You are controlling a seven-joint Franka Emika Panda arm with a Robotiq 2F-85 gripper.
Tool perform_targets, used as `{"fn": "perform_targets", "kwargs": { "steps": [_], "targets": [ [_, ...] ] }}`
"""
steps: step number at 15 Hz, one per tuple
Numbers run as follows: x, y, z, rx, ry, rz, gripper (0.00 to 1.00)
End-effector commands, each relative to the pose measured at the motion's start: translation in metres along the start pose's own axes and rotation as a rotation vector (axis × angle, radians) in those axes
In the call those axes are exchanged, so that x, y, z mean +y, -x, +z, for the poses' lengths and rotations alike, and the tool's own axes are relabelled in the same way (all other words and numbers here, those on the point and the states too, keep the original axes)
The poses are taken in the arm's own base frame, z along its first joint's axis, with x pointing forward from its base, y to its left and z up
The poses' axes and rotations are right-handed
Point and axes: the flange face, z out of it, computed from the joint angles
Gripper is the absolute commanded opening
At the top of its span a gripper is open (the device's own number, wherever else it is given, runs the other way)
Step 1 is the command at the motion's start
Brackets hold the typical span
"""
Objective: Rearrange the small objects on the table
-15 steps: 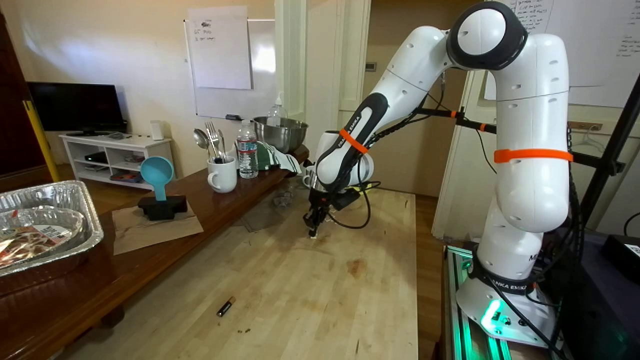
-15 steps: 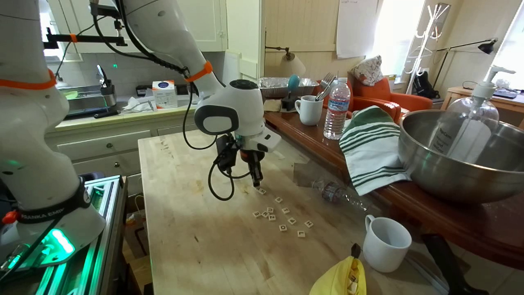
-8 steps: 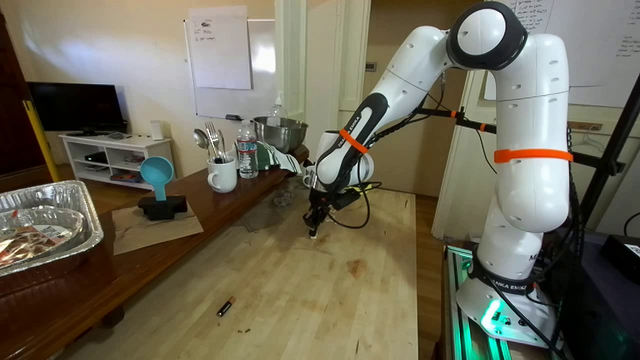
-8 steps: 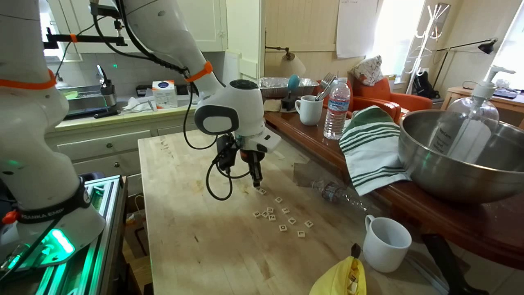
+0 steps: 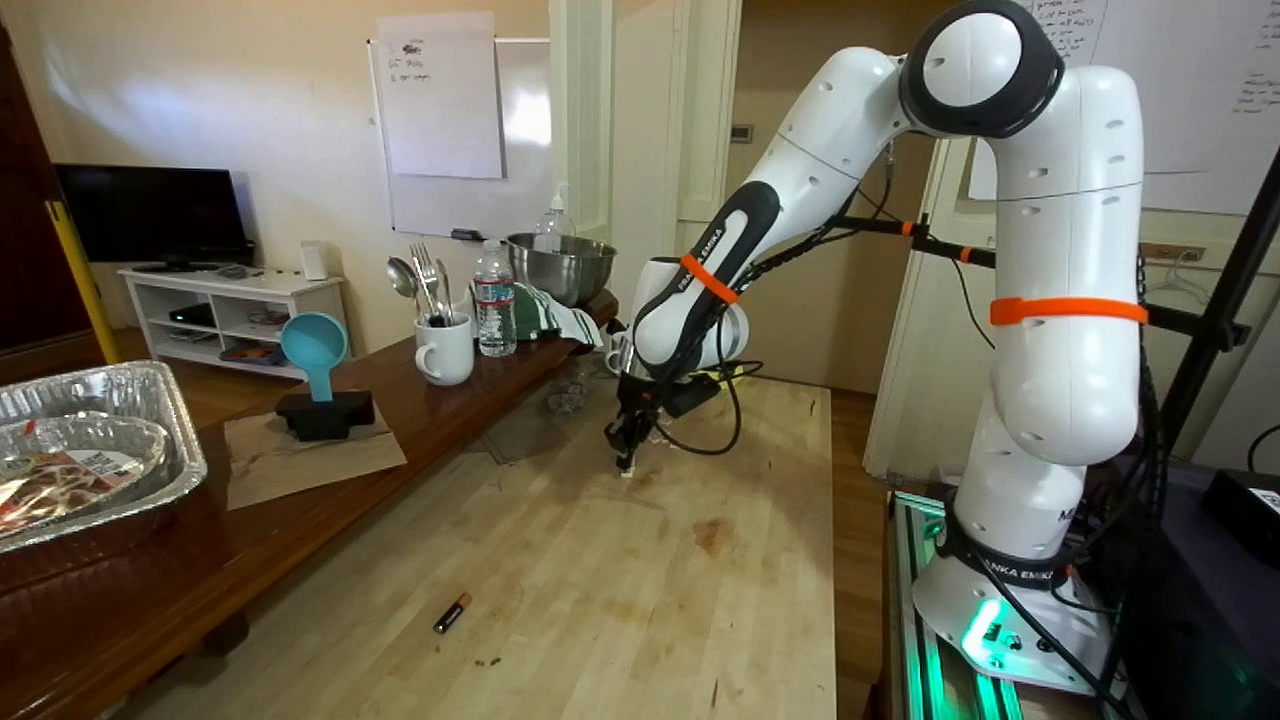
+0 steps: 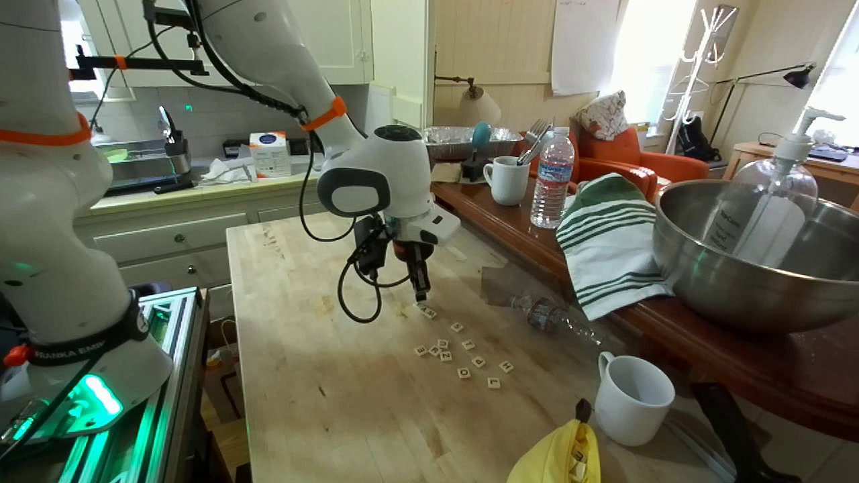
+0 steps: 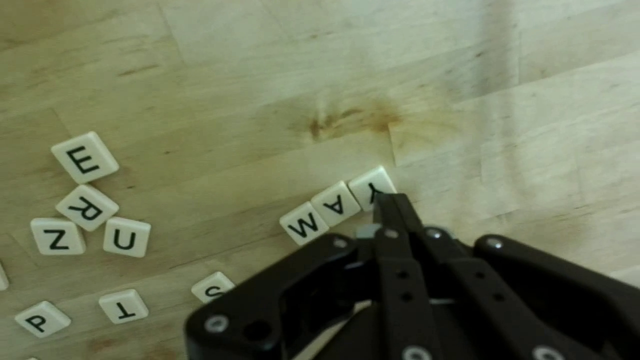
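Note:
The pale wooden table [image 6: 349, 416] holds several small white letter tiles. Three touch in a slanted row: a Y tile [image 7: 367, 182], an A tile [image 7: 336, 205] and an M or W tile [image 7: 304, 224]. This row also shows in an exterior view [image 6: 428, 312]. Loose tiles lie to its left in the wrist view: E [image 7: 85, 157], R [image 7: 87, 207], U [image 7: 126, 236], T [image 7: 123, 306], S [image 7: 212, 286] and others. My gripper [image 7: 392, 197] is shut with its fingertips together and nothing visible between them. It is just above the Y tile, hiding part of it.
A white mug [image 6: 634, 399], a yellow pouch [image 6: 560, 456] and a clear bottle lying down [image 6: 550, 314] are near the tiles. A battery [image 5: 452, 613] lies on the table. A raised brown counter [image 5: 400, 340] runs along one side.
My gripper has risen slightly off the Y tile in the last half second. The tiles have not visibly moved.

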Motion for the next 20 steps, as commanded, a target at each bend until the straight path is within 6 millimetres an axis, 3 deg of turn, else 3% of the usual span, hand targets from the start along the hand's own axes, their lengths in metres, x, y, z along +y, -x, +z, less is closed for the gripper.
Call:
{"fn": "perform_targets", "kwargs": {
  "steps": [1, 5, 14, 20],
  "targets": [
    [-0.006, 0.006, -0.013, 0.001, -0.01, -0.005, 0.0],
    [-0.003, 0.002, -0.021, 0.02, -0.002, -0.019, 0.0],
    [0.048, -0.019, -0.023, 0.054, 0.041, 0.013, 0.0],
    [0.071, -0.037, -0.01, 0.073, 0.069, 0.016, 0.0]
  ]
}}
